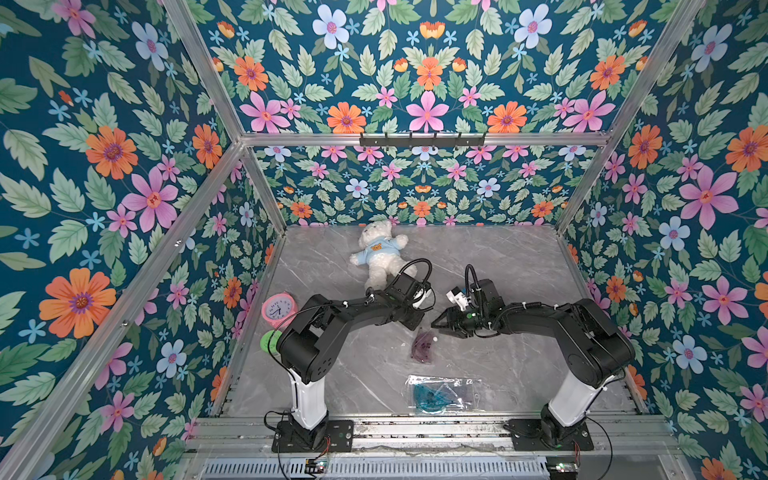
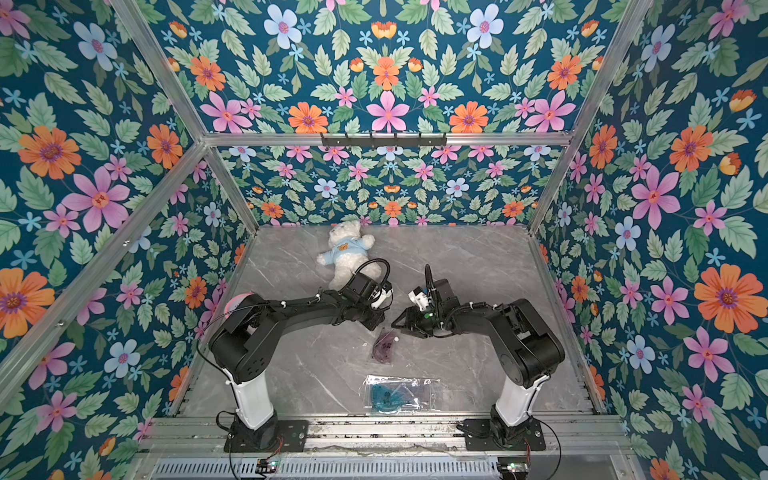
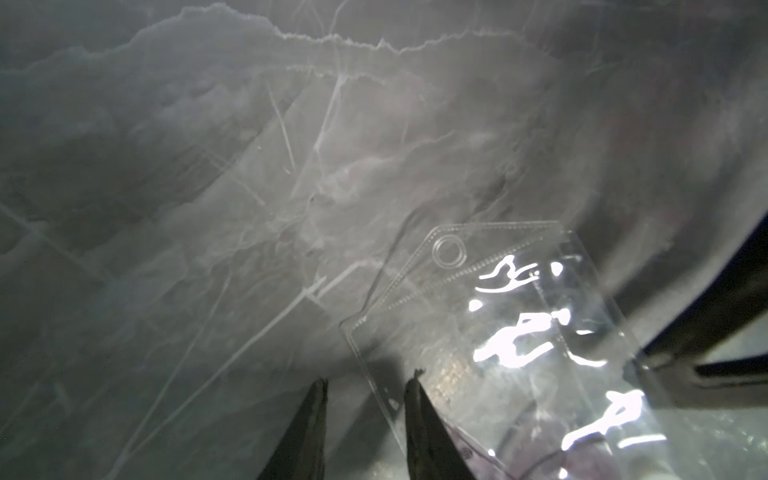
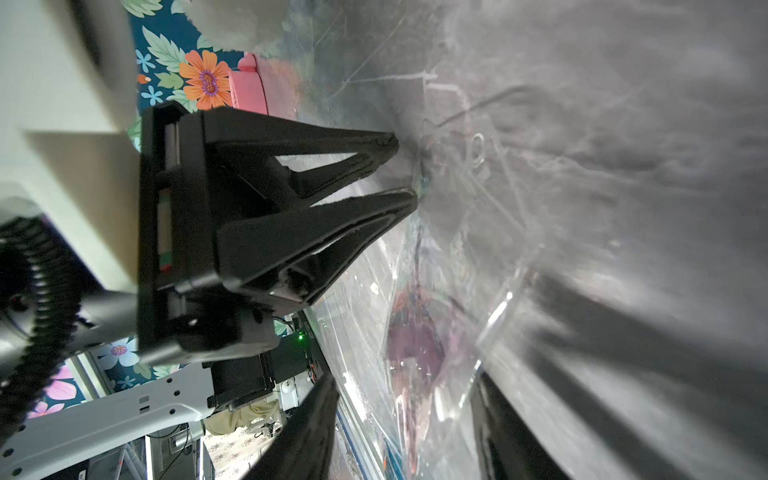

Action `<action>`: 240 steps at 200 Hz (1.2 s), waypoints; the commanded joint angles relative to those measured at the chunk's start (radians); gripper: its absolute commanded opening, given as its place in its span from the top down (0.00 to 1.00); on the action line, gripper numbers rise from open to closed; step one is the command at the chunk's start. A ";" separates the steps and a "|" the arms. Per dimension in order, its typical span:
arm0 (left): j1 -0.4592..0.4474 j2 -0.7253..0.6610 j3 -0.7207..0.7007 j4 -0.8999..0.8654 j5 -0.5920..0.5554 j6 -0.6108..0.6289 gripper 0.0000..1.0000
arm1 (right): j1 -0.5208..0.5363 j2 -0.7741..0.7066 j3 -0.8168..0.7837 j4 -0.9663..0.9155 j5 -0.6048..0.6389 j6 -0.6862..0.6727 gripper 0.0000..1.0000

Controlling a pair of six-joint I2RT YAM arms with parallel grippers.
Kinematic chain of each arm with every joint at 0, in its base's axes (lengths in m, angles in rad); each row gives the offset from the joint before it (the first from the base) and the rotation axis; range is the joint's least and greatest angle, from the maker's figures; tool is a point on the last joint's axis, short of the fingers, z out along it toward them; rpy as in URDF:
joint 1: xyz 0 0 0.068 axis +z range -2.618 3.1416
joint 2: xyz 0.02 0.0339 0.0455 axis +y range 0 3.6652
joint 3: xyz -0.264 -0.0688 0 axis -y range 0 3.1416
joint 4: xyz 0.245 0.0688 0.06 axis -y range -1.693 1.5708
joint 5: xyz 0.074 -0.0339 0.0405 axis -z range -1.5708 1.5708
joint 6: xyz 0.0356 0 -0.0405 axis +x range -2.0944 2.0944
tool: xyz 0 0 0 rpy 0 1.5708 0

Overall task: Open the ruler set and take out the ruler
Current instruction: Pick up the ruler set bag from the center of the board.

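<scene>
The ruler set (image 1: 423, 345) is a clear pouch with purple rulers (image 4: 415, 345) inside, lying mid-table in both top views (image 2: 384, 347). Its snap-button flap end (image 3: 451, 251) shows in the left wrist view. My left gripper (image 3: 368, 376) points down at the pouch's far end with its jaws partly apart. One finger (image 3: 419, 407) rests on the pouch, and the pouch's edge runs between the two. My right gripper (image 4: 407, 376) comes in from the right, its jaws apart around the pouch. The two grippers (image 1: 417, 322) (image 1: 435, 323) almost meet.
A second clear pouch with blue rulers (image 1: 440, 397) lies near the front edge. A white teddy bear (image 1: 380, 253) lies at the back, just behind the left wrist. A pink clock (image 1: 277, 309) and a green object (image 1: 268, 340) stand by the left wall.
</scene>
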 commanded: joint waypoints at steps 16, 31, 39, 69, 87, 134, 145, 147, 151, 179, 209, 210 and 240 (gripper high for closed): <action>-0.001 0.000 -0.007 -0.065 0.017 -0.008 0.65 | 0.004 -0.003 0.008 0.006 0.015 0.010 0.55; -0.001 0.000 -0.008 -0.063 0.017 -0.010 0.65 | 0.009 -0.002 0.015 0.000 0.016 0.006 0.59; -0.001 -0.001 -0.008 -0.063 0.017 -0.011 0.65 | 0.012 -0.001 0.020 -0.007 0.017 0.002 0.61; -0.001 -0.004 -0.011 -0.058 0.013 -0.013 0.65 | 0.022 0.008 0.038 -0.030 0.023 -0.012 0.64; -0.001 -0.004 -0.013 -0.055 0.013 -0.016 0.64 | 0.028 0.015 0.051 -0.042 0.029 -0.020 0.68; -0.001 -0.010 -0.019 -0.045 0.004 -0.025 0.63 | 0.037 0.028 0.077 -0.074 0.039 -0.034 0.82; -0.001 -0.013 -0.021 -0.042 0.000 -0.031 0.63 | 0.037 0.026 0.078 -0.079 0.042 -0.034 0.85; -0.001 -0.013 -0.021 -0.041 -0.001 -0.031 0.62 | 0.037 0.026 0.079 -0.080 0.042 -0.035 0.86; 0.000 -0.015 -0.022 -0.037 -0.003 -0.032 0.62 | 0.037 0.025 0.079 -0.081 0.043 -0.034 0.88; -0.001 -0.034 -0.037 -0.014 -0.039 -0.055 0.52 | 0.037 0.014 0.086 -0.095 0.054 -0.030 0.93; -0.001 -0.094 -0.070 0.033 -0.156 -0.076 0.38 | 0.037 -0.014 0.118 -0.136 0.080 -0.011 0.97; -0.001 -0.100 -0.071 0.035 -0.161 -0.077 0.38 | 0.037 -0.015 0.121 -0.139 0.082 -0.011 0.97; -0.001 -0.211 -0.121 0.092 -0.294 -0.063 0.25 | 0.035 -0.058 0.191 -0.243 0.132 -0.005 0.97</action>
